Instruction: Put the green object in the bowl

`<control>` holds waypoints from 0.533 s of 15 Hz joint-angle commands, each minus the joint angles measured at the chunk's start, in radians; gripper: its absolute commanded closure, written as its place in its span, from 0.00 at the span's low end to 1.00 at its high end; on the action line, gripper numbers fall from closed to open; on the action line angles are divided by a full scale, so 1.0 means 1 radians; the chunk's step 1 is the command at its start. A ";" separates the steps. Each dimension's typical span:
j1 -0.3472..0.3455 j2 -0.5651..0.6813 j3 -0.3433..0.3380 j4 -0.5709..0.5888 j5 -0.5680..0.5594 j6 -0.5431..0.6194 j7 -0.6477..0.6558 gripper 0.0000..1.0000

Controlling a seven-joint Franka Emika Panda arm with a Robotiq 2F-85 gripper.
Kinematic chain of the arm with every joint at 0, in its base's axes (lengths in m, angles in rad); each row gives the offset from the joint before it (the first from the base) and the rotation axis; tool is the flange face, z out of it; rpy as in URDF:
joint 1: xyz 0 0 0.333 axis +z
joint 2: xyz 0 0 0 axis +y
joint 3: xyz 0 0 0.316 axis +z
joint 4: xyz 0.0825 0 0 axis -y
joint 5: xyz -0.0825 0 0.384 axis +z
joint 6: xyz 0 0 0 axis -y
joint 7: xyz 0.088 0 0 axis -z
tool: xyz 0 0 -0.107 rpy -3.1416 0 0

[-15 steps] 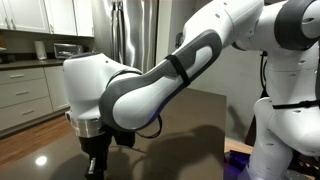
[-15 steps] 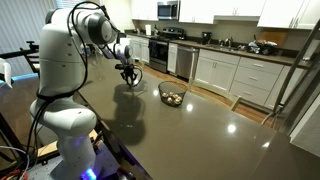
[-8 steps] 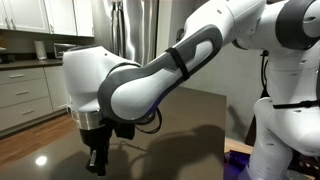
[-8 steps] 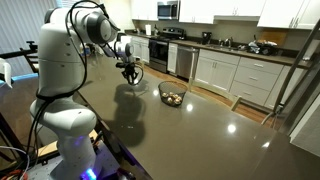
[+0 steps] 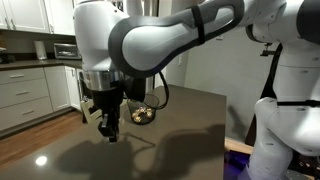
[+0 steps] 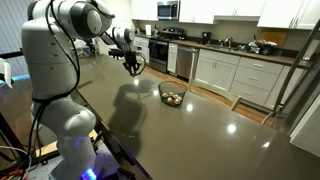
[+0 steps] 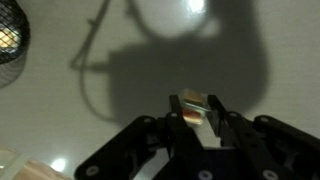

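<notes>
My gripper (image 5: 110, 135) hangs above the dark table, also seen in an exterior view (image 6: 133, 68). In the wrist view the gripper (image 7: 197, 108) is shut on the green object (image 7: 194, 100), a tiny pale yellowish-green piece with an orange tint, clamped between the two fingertips. The bowl (image 6: 172, 96), see-through with dark and yellowish bits inside, stands on the table to the side of the gripper. It also shows behind the gripper in an exterior view (image 5: 143, 115) and at the top left corner of the wrist view (image 7: 10, 40).
The dark glossy table (image 6: 200, 135) stretches wide around the bowl. White kitchen cabinets (image 6: 240, 75) and a stove (image 6: 160, 50) stand behind it. A steel fridge (image 5: 135, 40) stands at the back. The robot's base (image 6: 60, 120) is at the table's edge.
The arm has risen and the gripper has lifted off the table. The bowl has come into sight behind it in an exterior view.
</notes>
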 commanded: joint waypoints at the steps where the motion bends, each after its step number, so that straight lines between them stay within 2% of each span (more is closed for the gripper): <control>1: -0.048 -0.102 -0.026 -0.016 -0.009 -0.062 0.001 0.88; 4: -0.092 -0.138 -0.059 -0.009 -0.035 -0.064 0.026 0.87; 6: -0.124 -0.135 -0.082 -0.002 -0.062 -0.039 0.038 0.83; 7: -0.138 -0.129 -0.092 0.002 -0.081 -0.031 0.045 0.88; 8: -0.149 -0.126 -0.100 0.004 -0.098 -0.029 0.053 0.88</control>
